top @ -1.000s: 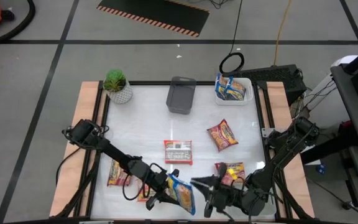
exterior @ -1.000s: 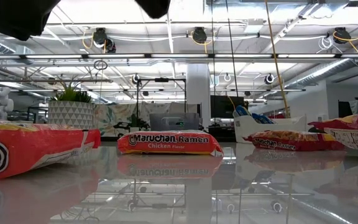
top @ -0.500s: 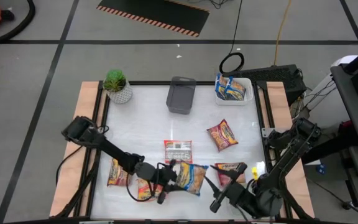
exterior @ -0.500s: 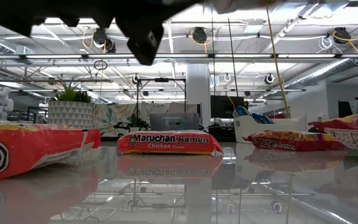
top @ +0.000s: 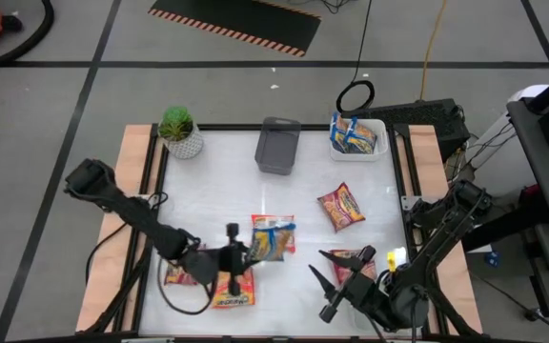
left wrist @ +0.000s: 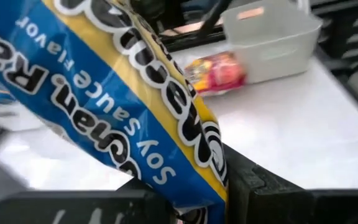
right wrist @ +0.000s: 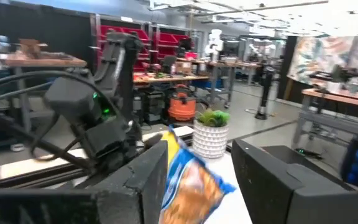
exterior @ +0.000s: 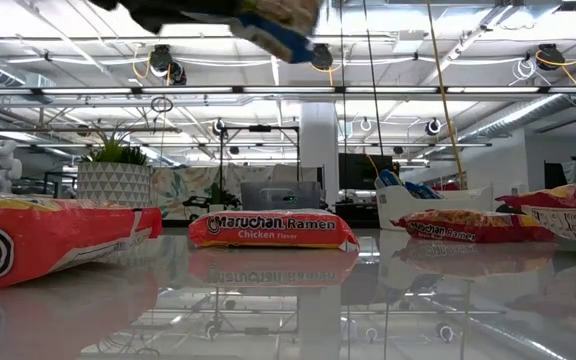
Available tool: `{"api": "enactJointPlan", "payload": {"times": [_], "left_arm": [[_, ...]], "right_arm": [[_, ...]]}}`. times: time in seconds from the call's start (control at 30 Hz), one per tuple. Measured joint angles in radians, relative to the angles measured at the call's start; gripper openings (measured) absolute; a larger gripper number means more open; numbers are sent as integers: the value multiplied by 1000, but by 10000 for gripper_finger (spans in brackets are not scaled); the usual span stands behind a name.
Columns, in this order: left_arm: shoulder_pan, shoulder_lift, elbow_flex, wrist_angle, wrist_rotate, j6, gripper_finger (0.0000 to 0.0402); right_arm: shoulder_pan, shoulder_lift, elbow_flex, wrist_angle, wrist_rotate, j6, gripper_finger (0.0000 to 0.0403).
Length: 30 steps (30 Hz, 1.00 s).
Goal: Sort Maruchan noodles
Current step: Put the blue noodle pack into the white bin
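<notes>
We see the left tool (top: pixel 246 252) near the middle of the surface (top: pixel 217 181), clamped on one short end of a blue-and-yellow noodle packet (top: pixel 271 240). The packet is lifted clear of the surface; in the low view it hangs at the top edge (exterior: pixel 278 18), tilted. From above, its long axis runs roughly across the surface, from the left tool toward the right side, and it hides most of the white-and-red packet (top: pixel 273 221) lying beneath it. In the left wrist view the packet (left wrist: pixel 123 93) fills the left of the frame, its printed face turned to the camera, running diagonally out from between the dark fingers (left wrist: pixel 272 186).

The right tool (top: pixel 336 276) sits near the front edge on the right side, its fingers spread apart and holding nothing; a red-and-yellow packet (top: pixel 353 255) lies just beside it.

Another red-and-yellow packet (top: pixel 341 207) lies angled further back on the right. Two orange packets (top: pixel 232 291) lie at the front left, partly under the left arm. The white tray (top: pixel 358 135) at the back right holds blue packets. The grey tray (top: pixel 277 146) and the potted plant (top: pixel 179 131) stand along the back.
</notes>
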<state>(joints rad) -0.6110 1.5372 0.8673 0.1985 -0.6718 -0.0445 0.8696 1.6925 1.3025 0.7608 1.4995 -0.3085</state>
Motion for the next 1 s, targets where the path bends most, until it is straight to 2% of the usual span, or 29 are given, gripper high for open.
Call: {"api": "enactJointPlan", "payload": {"times": [0.13,0.27,0.4,0.53,0.7,0.87,1.0], "left_arm": [[-45,-56,0,-124,-133,57,81],[-80,-86,0,-201,-244,92,81],[-99,-86,0,-238,-285,133,81],[-106,-87,0,-279,-300,157,81],[-116,-86,0,-363,-351,168,81],[-128,-86,0,-416,-370,163,81],[-137,-86,0,-421,-385,166,81]], "right_arm": [[2,1,0,-84,-59,88,172],[-3,0,0,-92,-122,133,171],[-31,0,0,-127,-240,202,171],[-75,0,0,-200,-401,324,171],[-146,0,0,-316,-551,472,171],[-191,0,0,-391,-667,549,171],[-201,0,0,-402,-694,543,171]]}}
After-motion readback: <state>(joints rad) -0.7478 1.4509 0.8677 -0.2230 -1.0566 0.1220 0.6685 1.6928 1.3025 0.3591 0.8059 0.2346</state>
